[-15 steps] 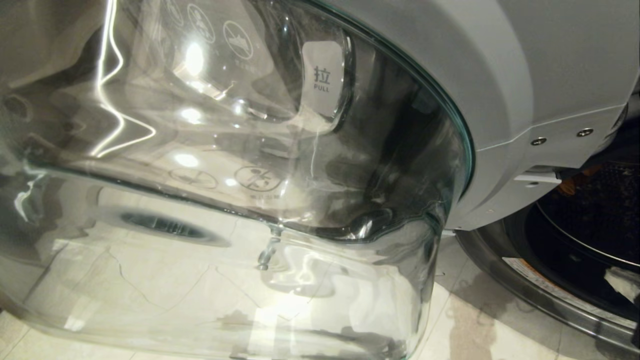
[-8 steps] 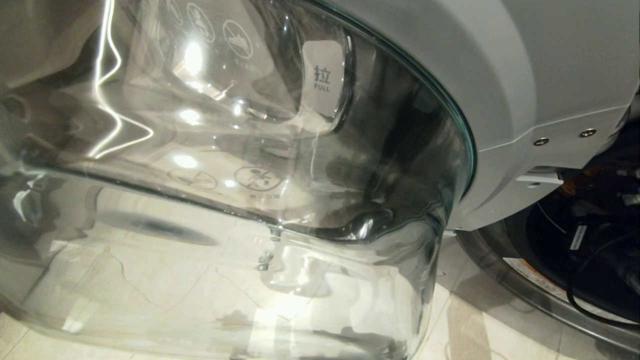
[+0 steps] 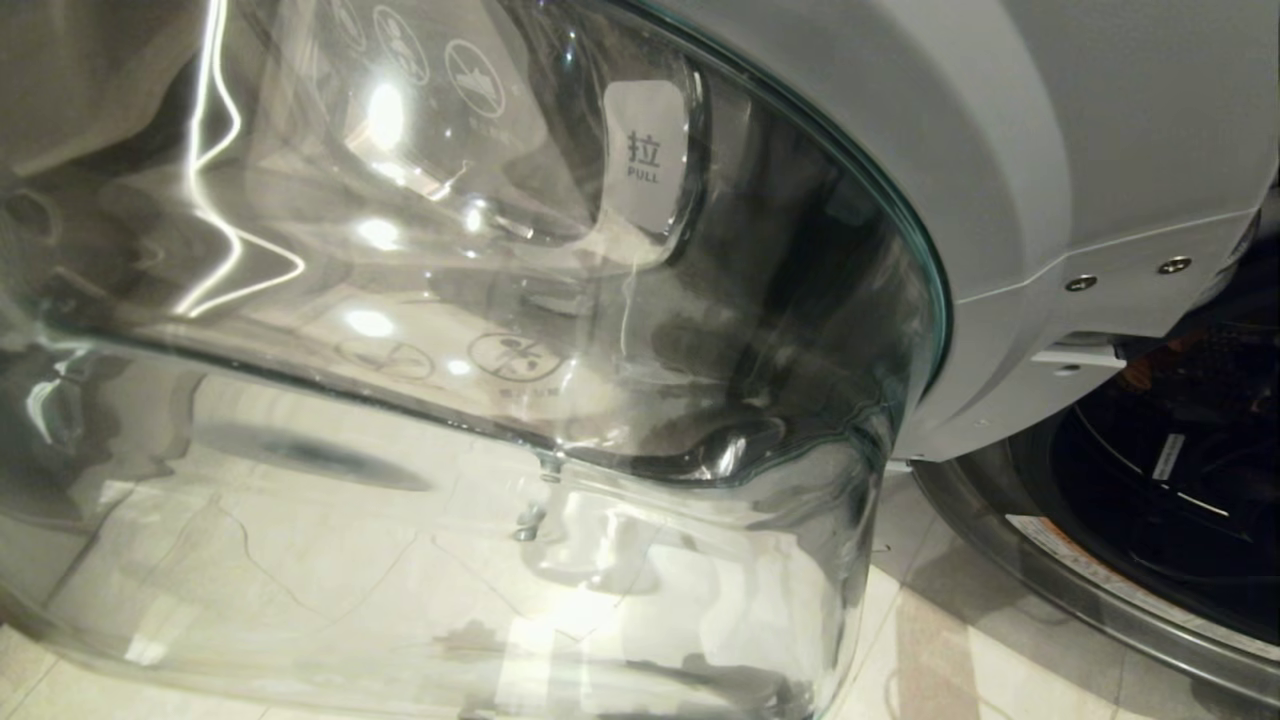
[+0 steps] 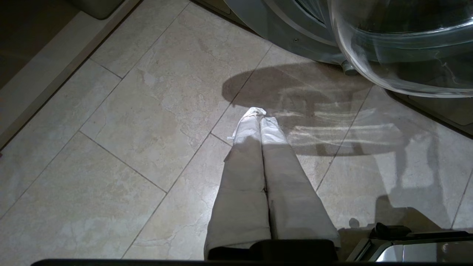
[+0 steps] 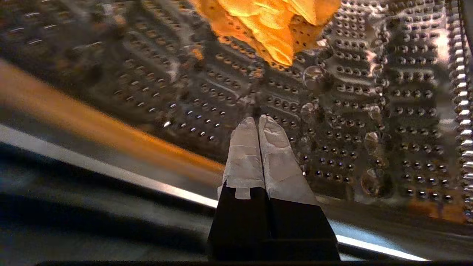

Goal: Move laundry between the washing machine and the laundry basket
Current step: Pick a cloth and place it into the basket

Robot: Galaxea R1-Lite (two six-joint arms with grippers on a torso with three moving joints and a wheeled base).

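Pale beige floor tiles (image 4: 122, 122) with thin grout lines run under everything, catching a hard light and the curved shadow of the washing machine's open door. In the head view that glass door (image 3: 480, 400) fills most of the picture: a deep clear bowl full of reflections, with a small white "PULL" label (image 3: 645, 150) showing through it and the door's grey frame (image 3: 1000, 150) arching over the upper right. At the far right edge lies the washing machine (image 3: 1010, 540) itself, only the chrome rim of its mouth and a dark slice of the interior visible (little can be made out in there from this view).

The right gripper (image 5: 259, 122) is inside the drum (image 5: 369, 111), its two white-wrapped fingers (image 5: 275, 147) pressed together with nothing between them. Beyond the fingertips the perforated steel wall curves away. A yellow-orange garment (image 5: 269, 26) lies on the drum wall ahead of the closed tips and slightly off to one side, apart from them, not touched; its folds are crumpled and partly cut off by the edge of the picture. An orange streak near the drum's lip is too blurred to identify.

The left gripper (image 4: 260, 115) hangs outside the machine above the tiles, fingers likewise closed flat on each other and empty. The glass door's bulge and the machine's lower front sit beyond it.
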